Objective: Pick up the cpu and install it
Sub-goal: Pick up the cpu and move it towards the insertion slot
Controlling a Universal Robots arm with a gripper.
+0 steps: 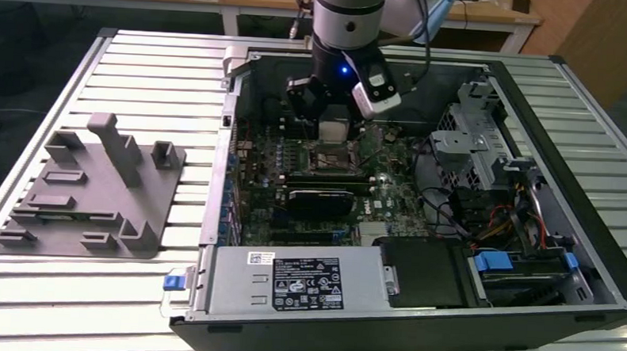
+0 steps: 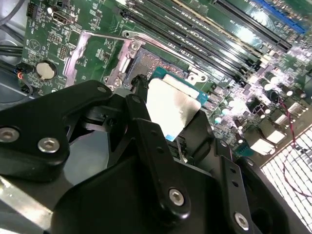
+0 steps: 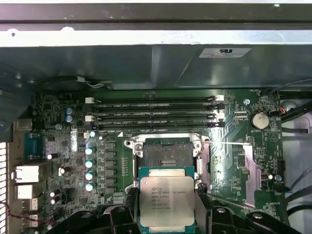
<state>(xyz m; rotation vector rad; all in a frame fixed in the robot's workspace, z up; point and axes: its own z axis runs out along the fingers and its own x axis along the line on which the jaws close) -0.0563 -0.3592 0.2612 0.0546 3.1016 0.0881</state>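
Exterior view, upper centre: the jaws grip the cpu [image 1: 334, 131] by its edges, apart from and near the open socket [image 1: 330, 159]. Seated tilted or off-square, it would likely bend the pins; a slipping grip would drop it.

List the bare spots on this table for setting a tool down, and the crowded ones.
Bare slats lie beyond the grey fixture toward the table's far edge, and in a strip between fixture and computer case. Inside the case is crowded: cables, and the cpu held above the motherboard.
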